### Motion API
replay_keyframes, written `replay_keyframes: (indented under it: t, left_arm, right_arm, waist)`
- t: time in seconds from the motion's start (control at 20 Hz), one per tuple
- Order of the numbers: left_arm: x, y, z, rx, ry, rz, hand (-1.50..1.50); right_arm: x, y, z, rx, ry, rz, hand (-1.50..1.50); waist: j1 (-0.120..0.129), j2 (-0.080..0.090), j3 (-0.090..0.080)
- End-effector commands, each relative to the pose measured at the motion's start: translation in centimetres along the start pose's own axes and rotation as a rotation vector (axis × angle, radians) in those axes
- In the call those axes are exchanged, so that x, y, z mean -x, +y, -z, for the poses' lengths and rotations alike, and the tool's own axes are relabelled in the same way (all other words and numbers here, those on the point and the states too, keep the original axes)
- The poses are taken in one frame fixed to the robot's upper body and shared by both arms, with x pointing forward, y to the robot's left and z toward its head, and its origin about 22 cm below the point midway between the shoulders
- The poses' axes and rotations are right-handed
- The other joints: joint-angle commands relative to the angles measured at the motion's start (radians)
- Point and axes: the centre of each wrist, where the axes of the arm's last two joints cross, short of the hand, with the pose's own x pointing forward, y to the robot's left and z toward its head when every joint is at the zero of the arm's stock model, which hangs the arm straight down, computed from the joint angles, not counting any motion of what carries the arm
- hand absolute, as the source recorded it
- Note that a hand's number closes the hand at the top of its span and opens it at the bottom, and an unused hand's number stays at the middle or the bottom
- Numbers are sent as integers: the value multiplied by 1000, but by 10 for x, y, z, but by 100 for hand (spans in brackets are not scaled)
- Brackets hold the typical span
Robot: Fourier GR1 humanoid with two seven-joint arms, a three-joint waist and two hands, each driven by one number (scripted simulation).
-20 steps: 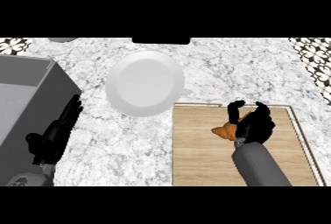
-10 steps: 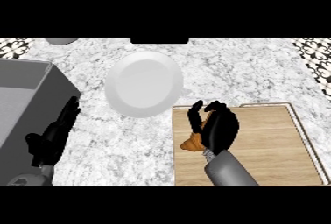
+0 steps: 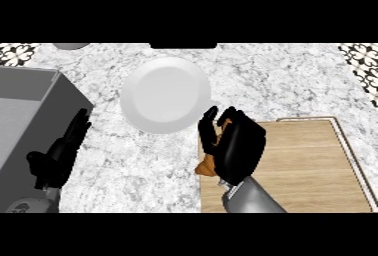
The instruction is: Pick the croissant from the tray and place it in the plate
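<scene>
The croissant (image 3: 207, 167) could slip out and land on the marble tabletop (image 3: 148, 160) short of the plate (image 3: 166, 94), since only a small edge of it shows under the curled right hand (image 3: 235, 142). That hand holds it over the tray's (image 3: 317, 155) left edge, just below the plate. The left hand (image 3: 63, 150) rests open near the view's left edge
</scene>
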Motion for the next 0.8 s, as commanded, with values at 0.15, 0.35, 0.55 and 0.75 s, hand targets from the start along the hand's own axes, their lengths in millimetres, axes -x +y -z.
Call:
replay_keyframes:
  t: [0.15, 0.35, 0.55, 0.75]
  left_arm:
    - [-8, -14, 4, 37, -31, 4, 0]
    - [-14, -16, 14, 55, -37, -11, 0]
    - [-11, -14, 15, 61, -44, 1, 0]
    - [-11, -16, 16, 98, -52, -7, 0]
  right_arm:
    - [-37, -32, 15, -5, 152, -88, 150]
    - [-51, -30, 29, -41, 157, -90, 150]
    - [-74, -35, 55, -48, 175, -50, 150]
    - [-83, -19, 77, -46, 217, -58, 150]
  waist:
    - [42, 18, 3]
    - [58, 29, 4]
    - [79, 35, 3]
    - [104, 46, 3]
